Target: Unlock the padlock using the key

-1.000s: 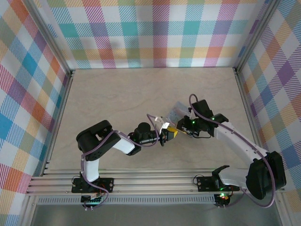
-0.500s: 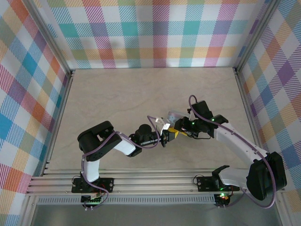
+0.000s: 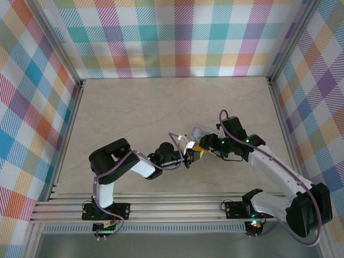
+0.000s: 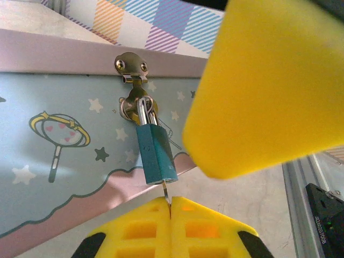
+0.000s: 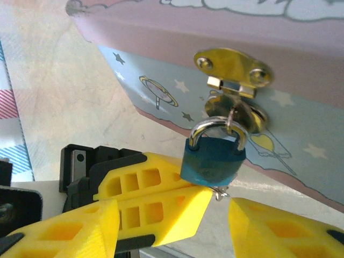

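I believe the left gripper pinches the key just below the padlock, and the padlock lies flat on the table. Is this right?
Not quite. The padlock does not lie on the table; it hangs from the hasp on the front of the tin box, as the left wrist view shows. The rest holds: the left gripper pinches the key just below it.

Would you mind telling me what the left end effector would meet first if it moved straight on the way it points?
Probably the padlock, at its underside: the left end effector is shut on the key, whose tip is right at the lock's base. The tin box lies behind it.
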{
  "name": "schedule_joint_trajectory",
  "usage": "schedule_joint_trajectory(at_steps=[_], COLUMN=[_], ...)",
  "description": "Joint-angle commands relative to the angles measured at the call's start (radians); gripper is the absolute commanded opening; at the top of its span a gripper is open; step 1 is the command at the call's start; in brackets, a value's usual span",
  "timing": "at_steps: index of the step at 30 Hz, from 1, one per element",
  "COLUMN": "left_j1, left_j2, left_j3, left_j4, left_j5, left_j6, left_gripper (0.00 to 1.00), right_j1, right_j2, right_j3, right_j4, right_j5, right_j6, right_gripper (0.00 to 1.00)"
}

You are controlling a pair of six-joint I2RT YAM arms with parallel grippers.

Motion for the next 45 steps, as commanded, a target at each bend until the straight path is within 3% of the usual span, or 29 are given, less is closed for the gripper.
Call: schedule_joint_trajectory(at_steps=[1, 15, 34, 45], left_j1=[-0.025, -0.039, -0.074, -0.093], left_j2=[-0.037, -0.071, -0.102, -0.116], left_j3=[0.008, 0.044, 0.066, 0.059], left_j4=[-0.017, -0.103, -0.167, -0.169], left_j5=[-0.029, -0.046, -0.076, -0.085], left_j6=[0.023, -0.03, -0.045, -0.047], left_gripper=[0.0, 0.0, 0.0, 0.0], right_j1=[0.007, 0.01, 0.012, 0.013], right_j2=[-0.045, -0.115, -0.052, -0.032], right_j3=[-0.05, -0.131, -0.106, -0.099], right_j4=[0.011, 0.043, 0.084, 0.095], right_j5=[0.059, 0.117, 0.103, 0.089], right_j6=[0.053, 0.105, 0.104, 0.097], right_gripper=[0.56, 0.56, 0.57, 0.5])
